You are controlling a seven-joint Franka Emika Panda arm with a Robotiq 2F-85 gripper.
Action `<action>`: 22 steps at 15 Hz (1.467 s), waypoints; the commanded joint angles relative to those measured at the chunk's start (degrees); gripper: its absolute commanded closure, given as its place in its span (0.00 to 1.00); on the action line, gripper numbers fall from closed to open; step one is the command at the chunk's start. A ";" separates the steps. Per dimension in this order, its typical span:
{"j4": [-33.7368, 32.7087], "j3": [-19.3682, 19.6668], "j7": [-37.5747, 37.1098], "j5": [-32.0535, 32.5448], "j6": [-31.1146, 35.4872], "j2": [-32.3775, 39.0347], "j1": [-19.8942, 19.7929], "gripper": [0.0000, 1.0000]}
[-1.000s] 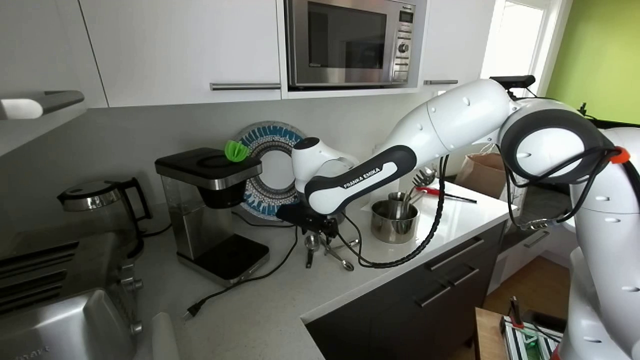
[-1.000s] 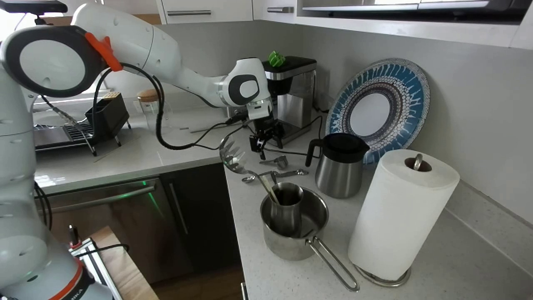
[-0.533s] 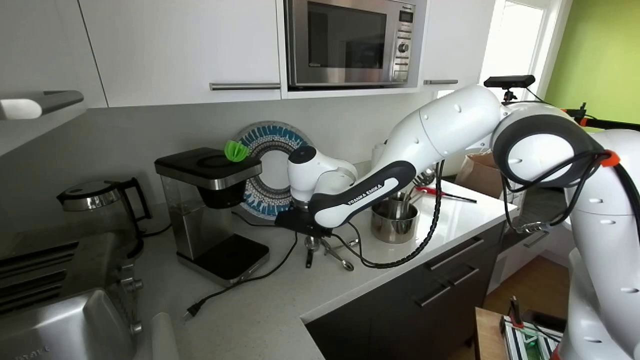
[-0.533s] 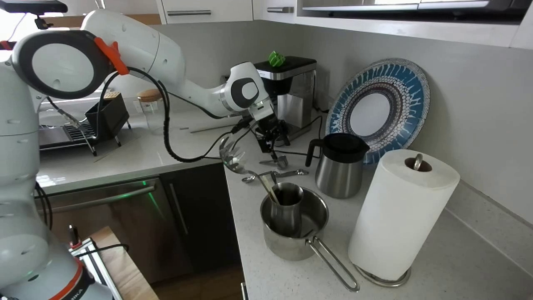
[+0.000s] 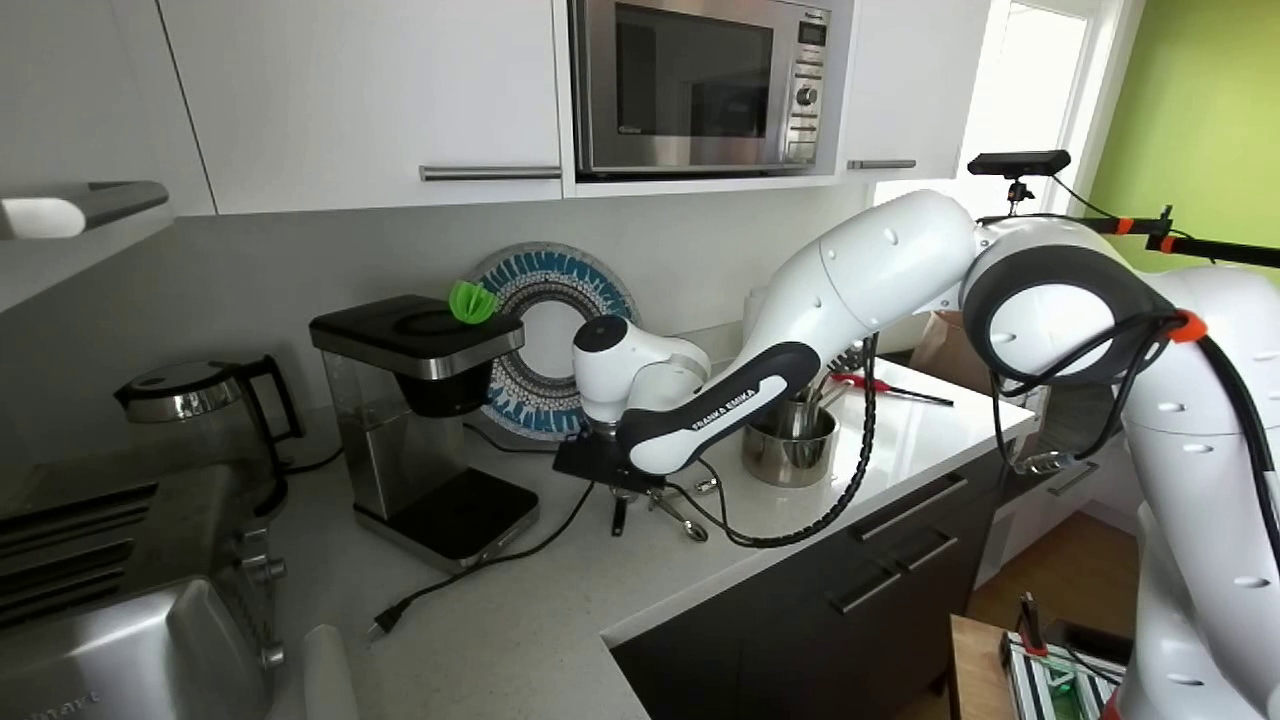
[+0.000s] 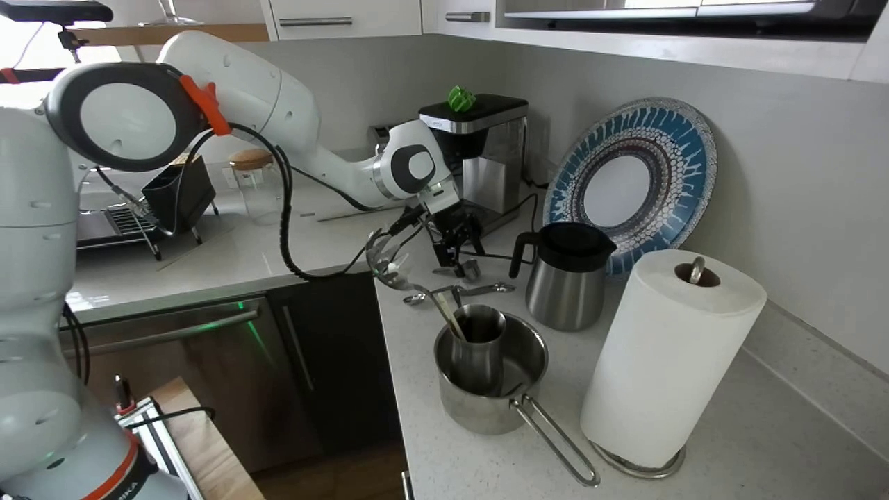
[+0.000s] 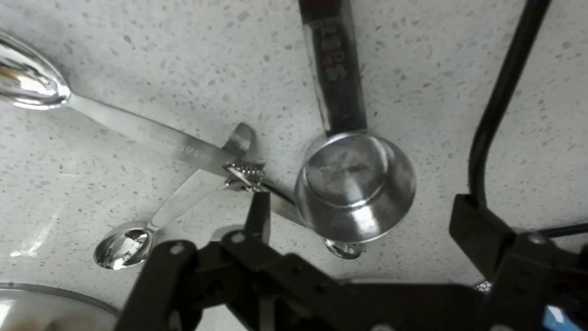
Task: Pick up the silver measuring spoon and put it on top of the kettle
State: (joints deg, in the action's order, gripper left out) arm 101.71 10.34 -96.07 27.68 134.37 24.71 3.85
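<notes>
Your arm (image 5: 890,250) runs in from the right edge in an exterior view, elbow (image 5: 1045,320) up high, then slopes down to mid-frame, with the wrist (image 5: 650,385) bent so everything below it points at the bench (image 7: 432,105). A black cable (image 5: 862,465) loops down under it. In an exterior view your pincer (image 6: 469,260) hangs low over the bench near the center, slanting a bit to the right toward the tips. In the wrist view, your fingers (image 7: 259,214) are spread wide, one each side of the measuring cup (image 7: 353,184), and they've got hold of nothing. Whether a tip touches anything, can't tell. Your silver measuring spoons (image 7: 197,154) lie on the bench left of center in that view, crossed and meeting at a small metal clasp (image 7: 245,172) right by the finger at frame left. Can't tell which one is the task's.
</notes>
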 commanded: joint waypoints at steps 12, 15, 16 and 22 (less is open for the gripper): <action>3.08 1.29 0.23 -0.21 0.60 -4.01 0.25 0.67; 5.95 2.16 -0.96 -0.10 2.14 -8.61 -0.58 0.67; 6.57 2.31 -1.34 -0.57 2.43 -9.90 -1.08 0.67; 11.29 2.06 -3.64 -10.09 6.02 -18.03 -6.21 0.67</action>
State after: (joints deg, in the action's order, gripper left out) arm 107.87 12.89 -97.94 22.11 137.30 11.67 -0.16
